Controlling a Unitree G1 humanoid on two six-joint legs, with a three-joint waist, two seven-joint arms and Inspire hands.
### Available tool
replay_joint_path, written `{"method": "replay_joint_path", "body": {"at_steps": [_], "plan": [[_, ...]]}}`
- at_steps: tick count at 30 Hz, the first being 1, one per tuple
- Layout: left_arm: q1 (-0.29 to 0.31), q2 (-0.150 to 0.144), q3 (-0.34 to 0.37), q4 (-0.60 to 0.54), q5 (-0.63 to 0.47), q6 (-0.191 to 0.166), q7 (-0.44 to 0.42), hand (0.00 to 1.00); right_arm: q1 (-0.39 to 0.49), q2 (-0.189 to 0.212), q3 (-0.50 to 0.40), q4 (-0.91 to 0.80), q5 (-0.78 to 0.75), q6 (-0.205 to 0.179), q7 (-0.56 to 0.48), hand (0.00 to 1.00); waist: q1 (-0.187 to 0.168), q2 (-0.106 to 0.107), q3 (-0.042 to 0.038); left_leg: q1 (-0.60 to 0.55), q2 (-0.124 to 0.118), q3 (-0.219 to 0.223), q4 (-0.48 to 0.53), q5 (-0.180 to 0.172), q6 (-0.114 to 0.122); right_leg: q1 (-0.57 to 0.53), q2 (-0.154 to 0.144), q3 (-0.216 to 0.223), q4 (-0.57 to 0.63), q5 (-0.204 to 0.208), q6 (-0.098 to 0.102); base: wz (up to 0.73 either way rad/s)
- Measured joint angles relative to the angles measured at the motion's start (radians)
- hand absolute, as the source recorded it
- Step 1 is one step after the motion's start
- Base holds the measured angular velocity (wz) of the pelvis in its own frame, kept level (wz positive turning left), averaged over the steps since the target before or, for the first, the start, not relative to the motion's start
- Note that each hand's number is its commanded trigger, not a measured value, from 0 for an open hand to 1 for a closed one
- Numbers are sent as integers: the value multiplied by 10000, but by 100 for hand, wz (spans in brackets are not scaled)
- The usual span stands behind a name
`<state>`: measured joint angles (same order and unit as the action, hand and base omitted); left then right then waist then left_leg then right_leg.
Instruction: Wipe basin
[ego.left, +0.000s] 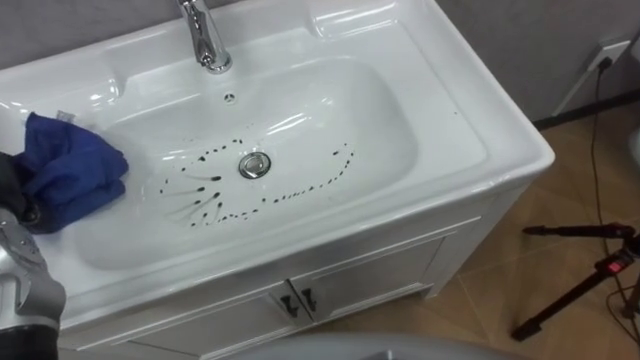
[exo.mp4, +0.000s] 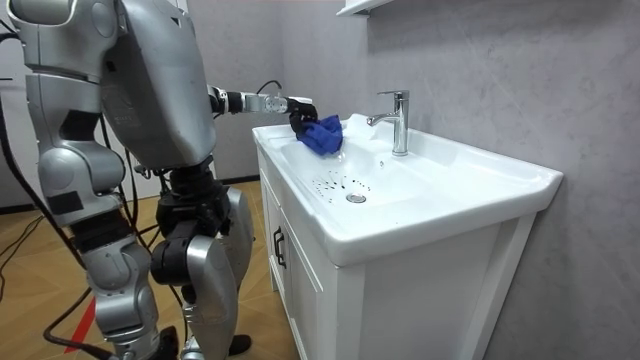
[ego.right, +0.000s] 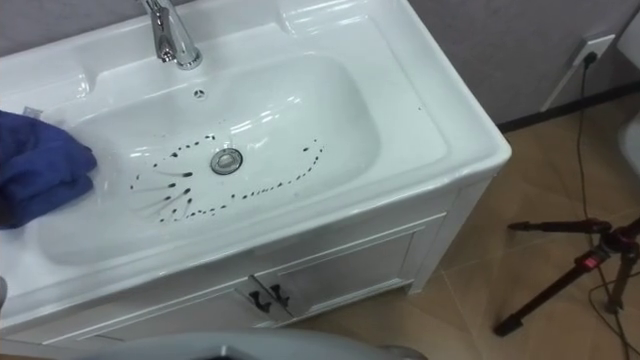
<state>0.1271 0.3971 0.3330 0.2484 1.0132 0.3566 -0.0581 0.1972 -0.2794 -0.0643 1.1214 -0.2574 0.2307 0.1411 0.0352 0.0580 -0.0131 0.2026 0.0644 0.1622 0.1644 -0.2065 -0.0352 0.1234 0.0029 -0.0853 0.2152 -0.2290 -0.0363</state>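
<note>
Left side first: my left hand (exo.mp4: 300, 106) is closed around a bunched-up blue cloth (ego.left: 70, 170). The cloth sits on the basin's (ego.left: 400, 130) left rim, just beside the bowl. From the room view you can see me standing in front of the cabinet with my arm stretched out over it. In the bowl, dark streaks (ego.left: 200, 195) ring the drain (ego.left: 255, 165), and the tap (ego.left: 205, 40) is at the far edge. The eye views pick up a tripod (ego.left: 575, 231) on the floor, far right.
</note>
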Motion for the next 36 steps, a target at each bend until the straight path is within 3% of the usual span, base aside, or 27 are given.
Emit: {"method": "replay_joint_path", "body": {"at_steps": [6,14,18,24,30,34,36], "plan": [[-46,-283,4,-169,-12,73,169,100,-25,12,17,16,175,-27,-181,0,-47,5,9,-63,-10,-33,-4,0,0,62,-27,-155,-109,-1,4,9],[-36,-334,-333,-606,-1,80,581,100,-169,68,61,5,610,-170,-223,0,-96,-150,173,-217,-32,-87,-5,0,0,-25,-61,-279,-119,-12,21,8],[71,-419,-550,-758,2,86,816,100,-196,62,269,-9,901,-334,-244,0,-95,-174,169,-223,-83,-87,-5,0,0,-14,-123,-338,-107,-28,62,6],[350,-773,-955,-1416,11,22,1028,100,-197,105,451,182,933,-595,-180,0,-270,-185,167,-385,-161,-112,-4,0,0,-96,-227,-540,-128,-60,158,13],[353,-935,-2019,-1607,1,-125,1075,100,-203,96,780,230,915,-661,-198,0,-457,-192,158,-487,-200,-86,-9,0,1,-171,-274,-559,-97,34,231,0],[346,-1457,-3285,-917,-28,-641,746,100,-288,172,1090,177,904,-698,-138,0,-672,-279,168,-488,-204,32,-8,0,1,-218,-279,-511,-103,93,252,-9],[340,-1557,-3775,-569,-225,-835,674,100,-330,217,1209,179,906,-700,-87,0,-776,-316,143,-495,-196,45,0,0,1,-254,-263,-465,-100,99,244,-8]]}}
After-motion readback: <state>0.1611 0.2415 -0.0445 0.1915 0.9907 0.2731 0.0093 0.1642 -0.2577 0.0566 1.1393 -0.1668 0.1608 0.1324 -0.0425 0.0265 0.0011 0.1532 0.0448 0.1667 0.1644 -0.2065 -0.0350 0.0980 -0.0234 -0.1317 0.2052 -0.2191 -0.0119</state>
